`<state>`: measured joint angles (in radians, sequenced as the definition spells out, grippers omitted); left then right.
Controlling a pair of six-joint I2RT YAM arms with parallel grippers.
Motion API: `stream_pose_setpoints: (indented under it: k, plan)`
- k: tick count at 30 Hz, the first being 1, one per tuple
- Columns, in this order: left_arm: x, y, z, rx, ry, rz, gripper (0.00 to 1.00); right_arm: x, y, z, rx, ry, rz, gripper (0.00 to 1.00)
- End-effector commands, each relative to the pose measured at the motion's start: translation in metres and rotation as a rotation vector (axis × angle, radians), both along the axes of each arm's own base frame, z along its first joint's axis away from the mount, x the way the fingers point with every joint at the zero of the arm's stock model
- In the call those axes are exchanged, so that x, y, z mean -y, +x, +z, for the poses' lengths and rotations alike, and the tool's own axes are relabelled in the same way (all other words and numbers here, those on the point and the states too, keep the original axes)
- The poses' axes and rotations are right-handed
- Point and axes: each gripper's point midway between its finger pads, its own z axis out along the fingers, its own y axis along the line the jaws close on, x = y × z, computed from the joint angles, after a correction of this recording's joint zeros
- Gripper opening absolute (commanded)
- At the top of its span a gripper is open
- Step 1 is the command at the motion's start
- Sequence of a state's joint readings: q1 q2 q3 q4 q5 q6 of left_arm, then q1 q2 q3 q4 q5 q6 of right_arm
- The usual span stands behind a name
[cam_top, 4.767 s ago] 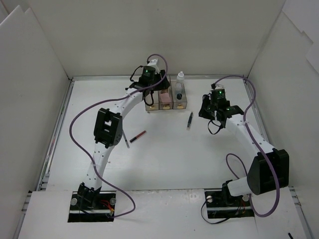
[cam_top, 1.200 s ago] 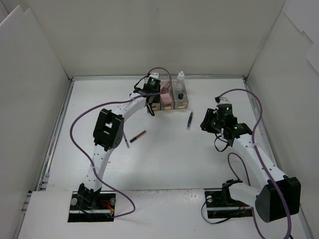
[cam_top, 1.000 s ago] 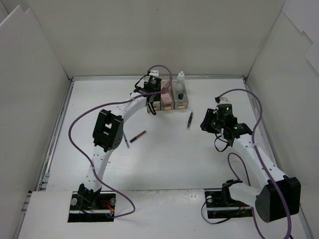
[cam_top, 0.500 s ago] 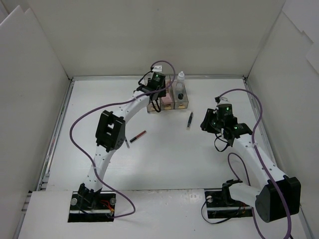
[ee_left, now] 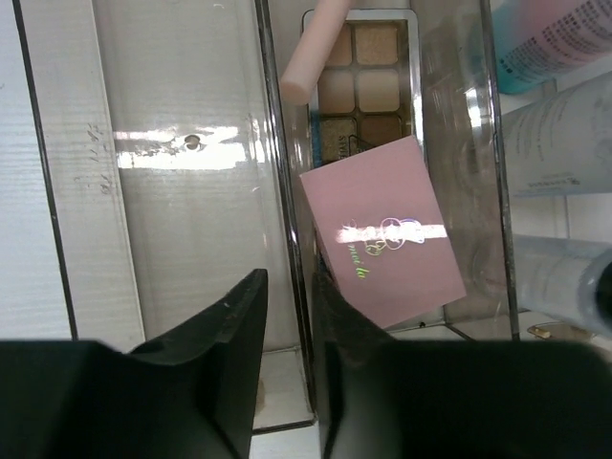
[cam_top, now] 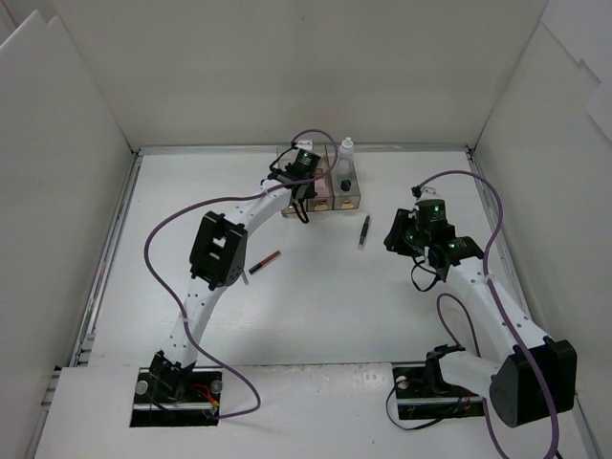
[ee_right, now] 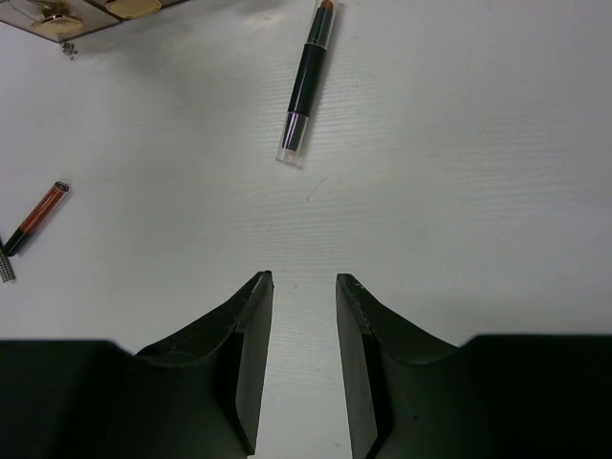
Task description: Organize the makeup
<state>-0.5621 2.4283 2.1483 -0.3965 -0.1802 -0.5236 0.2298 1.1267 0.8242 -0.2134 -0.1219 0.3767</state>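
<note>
The clear three-compartment box (cam_top: 352,203) stands at the back centre. In the left wrist view my left gripper (ee_left: 289,287) is slightly open and straddles the box's divider wall (ee_left: 277,143). The left finger is in the empty left compartment. The right finger is in the middle one, by the pink square pad (ee_left: 382,229), a brown palette (ee_left: 368,86) and the pink stick (ee_left: 316,53). The white-blue bottle (ee_left: 545,48) stands in the right compartment. My right gripper (ee_right: 304,279) is open and empty above bare table, short of the black pencil (ee_right: 308,81). The red pencil (ee_right: 36,218) lies to its left.
A white bottle (cam_top: 346,148) stands in the box's right compartment. The black pencil (cam_top: 364,231) and the red pencil (cam_top: 265,260) lie loose on the white table. White walls enclose the table on the left, back and right.
My left gripper has lowered into the box, at the divider by the middle compartment. The right arm pulled back early on and has held still since.
</note>
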Motion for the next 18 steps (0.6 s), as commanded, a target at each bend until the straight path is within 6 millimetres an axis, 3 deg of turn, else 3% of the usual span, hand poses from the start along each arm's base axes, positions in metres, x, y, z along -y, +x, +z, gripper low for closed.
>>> stream_pose_setpoints:
  k: [1, 3, 4, 6, 8, 9, 11, 15, 18]
  plan:
    - [0.002, 0.001, 0.035, 0.059, -0.040, 0.020, 0.16, -0.002, 0.006, 0.010, 0.038, 0.015, 0.009, 0.30]
    - [-0.003, -0.006, 0.026, 0.042, -0.029, 0.022, 0.04, -0.002, 0.006, 0.012, 0.046, 0.013, 0.007, 0.30]
    - [-0.005, -0.009, 0.039, 0.059, -0.039, 0.026, 0.01, -0.002, 0.005, 0.012, 0.047, 0.012, 0.007, 0.30]
    - [-0.011, -0.018, 0.036, 0.042, -0.027, 0.021, 0.00, -0.001, 0.006, 0.013, 0.052, 0.010, 0.004, 0.30]
    - [-0.014, -0.029, 0.046, 0.035, -0.038, 0.010, 0.00, -0.001, 0.005, 0.015, 0.058, 0.013, 0.009, 0.30]
    - [-0.019, -0.038, 0.035, 0.008, -0.023, 0.006, 0.00, -0.001, 0.004, 0.015, 0.055, 0.017, 0.010, 0.30]
    - [-0.023, -0.049, 0.046, 0.007, -0.038, 0.001, 0.00, -0.002, 0.003, 0.016, 0.062, 0.022, 0.010, 0.30]
    - [-0.037, -0.079, 0.038, -0.047, -0.042, 0.008, 0.00, -0.001, 0.002, 0.017, 0.067, 0.020, 0.007, 0.30]
    - [-0.032, -0.097, 0.035, -0.074, -0.049, -0.011, 0.00, 0.000, 0.000, 0.015, 0.064, 0.018, 0.004, 0.30]
